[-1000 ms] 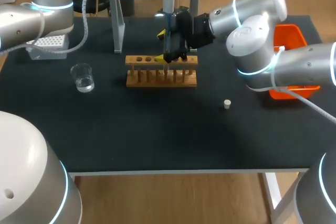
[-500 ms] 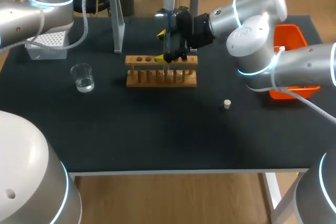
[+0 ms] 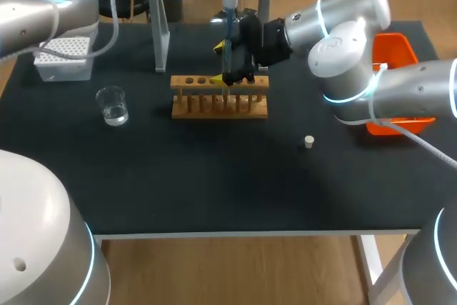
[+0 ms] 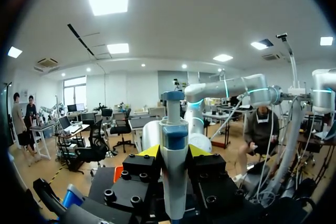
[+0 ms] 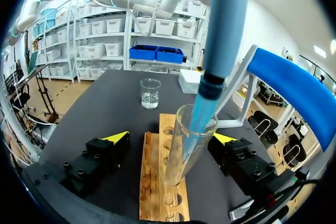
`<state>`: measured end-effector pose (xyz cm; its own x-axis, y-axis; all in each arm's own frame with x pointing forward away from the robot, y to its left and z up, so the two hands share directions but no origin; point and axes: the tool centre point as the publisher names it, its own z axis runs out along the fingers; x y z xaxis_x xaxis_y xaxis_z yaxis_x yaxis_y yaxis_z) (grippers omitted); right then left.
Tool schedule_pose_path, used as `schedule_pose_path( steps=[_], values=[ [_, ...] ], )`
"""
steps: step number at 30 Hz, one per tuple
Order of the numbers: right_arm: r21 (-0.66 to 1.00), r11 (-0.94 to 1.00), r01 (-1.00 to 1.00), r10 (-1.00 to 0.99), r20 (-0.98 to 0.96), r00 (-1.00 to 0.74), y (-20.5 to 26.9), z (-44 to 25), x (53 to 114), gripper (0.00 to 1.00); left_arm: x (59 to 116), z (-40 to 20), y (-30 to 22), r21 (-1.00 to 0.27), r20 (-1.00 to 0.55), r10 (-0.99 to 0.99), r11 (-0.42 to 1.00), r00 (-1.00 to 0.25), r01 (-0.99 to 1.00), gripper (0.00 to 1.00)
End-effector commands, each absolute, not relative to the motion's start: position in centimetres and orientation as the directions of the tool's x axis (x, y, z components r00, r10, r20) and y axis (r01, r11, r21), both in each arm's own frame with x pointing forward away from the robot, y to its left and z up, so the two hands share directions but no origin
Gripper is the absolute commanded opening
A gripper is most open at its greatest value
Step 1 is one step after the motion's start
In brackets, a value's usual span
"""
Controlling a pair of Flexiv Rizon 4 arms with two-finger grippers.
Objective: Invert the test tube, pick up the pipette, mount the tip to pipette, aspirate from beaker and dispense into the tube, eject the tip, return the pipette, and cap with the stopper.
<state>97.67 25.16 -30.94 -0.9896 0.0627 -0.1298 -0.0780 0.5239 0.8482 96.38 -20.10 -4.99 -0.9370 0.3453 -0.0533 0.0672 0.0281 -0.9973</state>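
Holding pipette (image 4: 174, 182) upright, left gripper (image 4: 174, 151) hangs above test tube (image 5: 181, 150).

A black tabletop (image 3: 214, 176) is carrying a wooden rack (image 3: 220, 98) near its middle. A glass beaker (image 3: 113, 105) with clear liquid is standing toward the left arm's side, with a white tip box (image 3: 63, 56) sitting behind it. A small pale stopper (image 3: 309, 141) is lying well apart on the other side. An orange bin (image 3: 397, 51) is sitting at that edge, and a stand (image 3: 160, 33) is standing behind the rack.
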Motion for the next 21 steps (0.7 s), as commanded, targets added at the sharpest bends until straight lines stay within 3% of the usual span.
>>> schedule_pose_path(
  steps=[1, 21],
  values=[
    [0.846, 0.527, -0.077, 0.059, -0.127, -0.990, 25.0, -30.8, 97.7, 1.00, 96.2, -4.4, -20.1, -0.997, -0.056, 0.343, 0.035, -0.938, 0.073, 0.00],
    [0.846, 0.527, -0.077, 0.059, -0.127, -0.990, 25.0, -30.8, 97.7, 1.00, 95.2, -2.7, -20.6, -0.993, -0.084, 0.342, 0.045, -0.936, 0.105, 0.00]
  ],
)
